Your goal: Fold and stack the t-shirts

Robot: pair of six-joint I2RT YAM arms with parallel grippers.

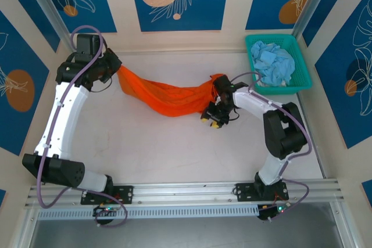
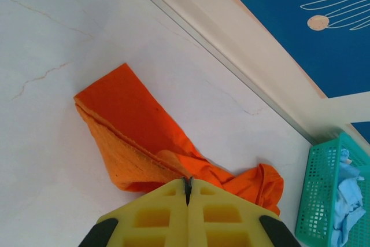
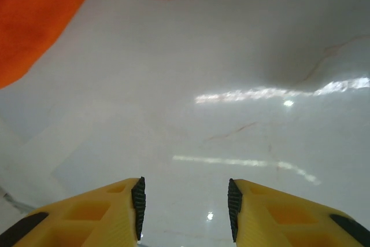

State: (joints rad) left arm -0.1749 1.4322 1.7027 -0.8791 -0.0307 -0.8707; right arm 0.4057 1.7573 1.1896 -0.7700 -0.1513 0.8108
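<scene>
Presently: left gripper [image 2: 188, 182] clamped on orange t-shirt [image 2: 133, 125] | right gripper [image 3: 185, 192] apart, empty | cloth up-left of it should be pinched, then drawn taut.

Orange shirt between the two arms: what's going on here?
The left tool is shut on one end of the orange shirt, which stretches across the table toward the right arm. The right tool is open and empty, just beside the shirt's other end. The blue shirts sit bunched in the basket; nothing is folded yet.
</scene>
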